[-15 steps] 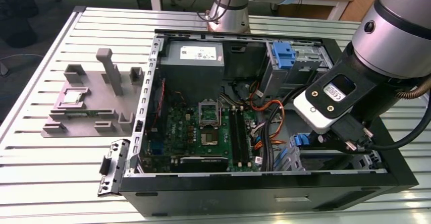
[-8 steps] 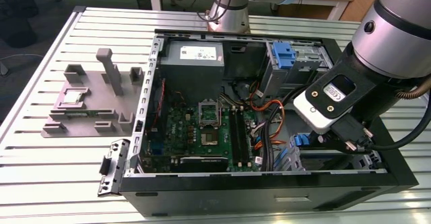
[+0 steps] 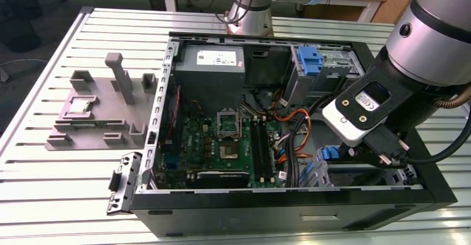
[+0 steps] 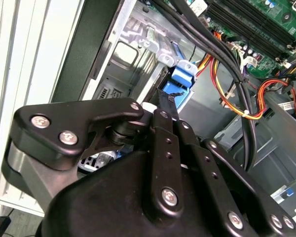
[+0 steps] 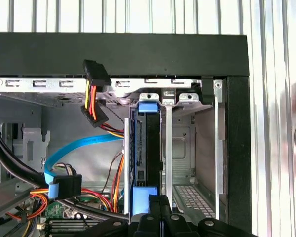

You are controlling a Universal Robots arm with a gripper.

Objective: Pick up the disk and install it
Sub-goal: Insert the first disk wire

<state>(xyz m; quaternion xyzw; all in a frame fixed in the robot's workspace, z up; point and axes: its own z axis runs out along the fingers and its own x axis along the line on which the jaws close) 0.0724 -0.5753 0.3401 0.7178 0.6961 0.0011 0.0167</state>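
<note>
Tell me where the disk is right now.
In the first wrist view the disk stands on edge in the corner drive bay of the case, between silver rails, with the gripper right at its near blue end.

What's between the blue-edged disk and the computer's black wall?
In the first wrist view, a silver drive bay with a perforated floor sits beside the disk.

Bright, even indoor light.
Table slats (image 5: 276, 98) wash out white; case (image 5: 118, 49) interior shadowed; highlights on arm (image 3: 434, 30) shell.
</note>
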